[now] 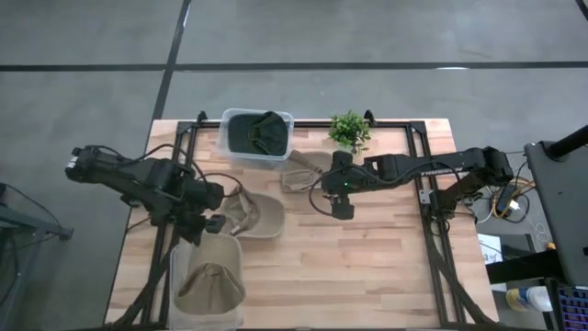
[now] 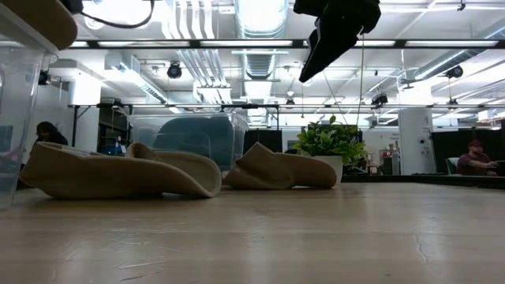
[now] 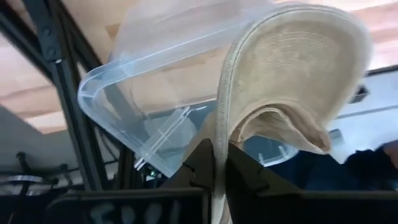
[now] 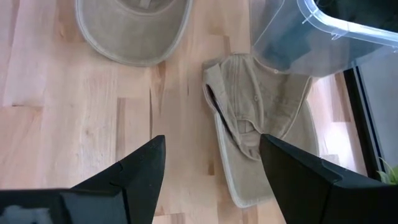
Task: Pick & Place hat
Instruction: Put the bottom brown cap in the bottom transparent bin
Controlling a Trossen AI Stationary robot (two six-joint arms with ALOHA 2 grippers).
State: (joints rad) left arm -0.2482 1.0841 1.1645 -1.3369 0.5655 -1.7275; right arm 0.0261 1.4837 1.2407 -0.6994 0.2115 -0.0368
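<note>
My left gripper (image 1: 213, 223) is shut on a tan hat (image 1: 209, 287), which it holds over a clear bin (image 1: 180, 267) at the table's near left. The left wrist view shows the hat (image 3: 292, 68) with the bin (image 3: 124, 93) beyond it. In the low view the hat (image 2: 31, 20) is high in the air. A second tan hat (image 1: 259, 217) lies on its brim on the table. A third tan hat (image 1: 303, 173) lies beside the far bin. My right gripper (image 1: 342, 204) hangs open above the table (image 4: 211, 168), over the third hat (image 4: 261, 130). My left gripper pinches the tan hat by the edge of its brim (image 3: 221, 124) between its two fingers (image 3: 249, 174). The brim stands on edge in the hold, and the hat reaches out past the fingertips. It is lifted clear, above the clear bin.
A clear bin (image 1: 257, 138) at the far edge holds a dark green hat (image 1: 262, 133). A small potted plant (image 1: 349, 129) stands right of it. Black frame rails (image 1: 427, 198) run along both sides of the table. Bare wood lies at the table's near right (image 1: 367, 276).
</note>
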